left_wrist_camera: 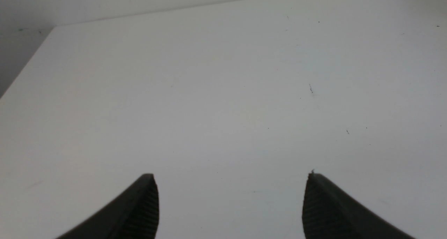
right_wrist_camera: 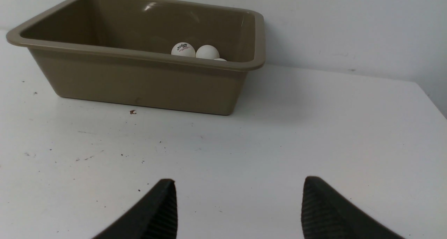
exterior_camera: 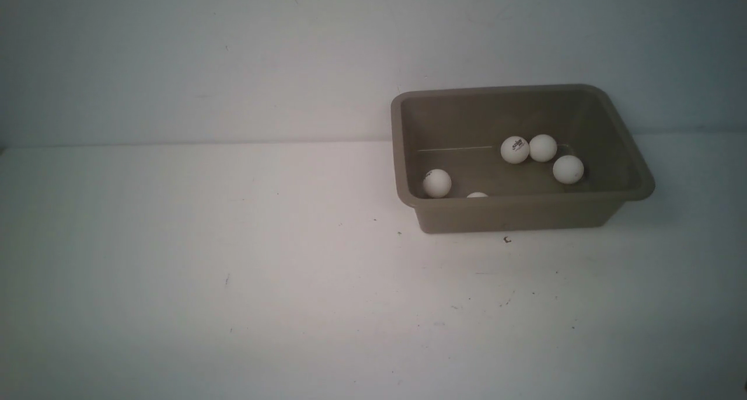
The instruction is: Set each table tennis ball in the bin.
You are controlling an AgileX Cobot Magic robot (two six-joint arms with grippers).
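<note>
White matte desk (exterior_camera: pixel 233 242) against pale wall. Rectangular taupe plastic bin (exterior_camera: pixel 633 172) right of centre, holding five small white table tennis balls (exterior_camera: pixel 515 149); none visible outside. Left tool (left_wrist_camera: pixel 230 197) and right tool (right_wrist_camera: pixel 239 200) both spread apart, empty, above bare desk. Task seemingly complete; next, only checking for strays.

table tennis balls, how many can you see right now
5, all inside the bin: logo ball and plain ball touching mid-floor, one just right of them, one at the left end, one peeking above the near rim. More may hide behind that rim.
</note>
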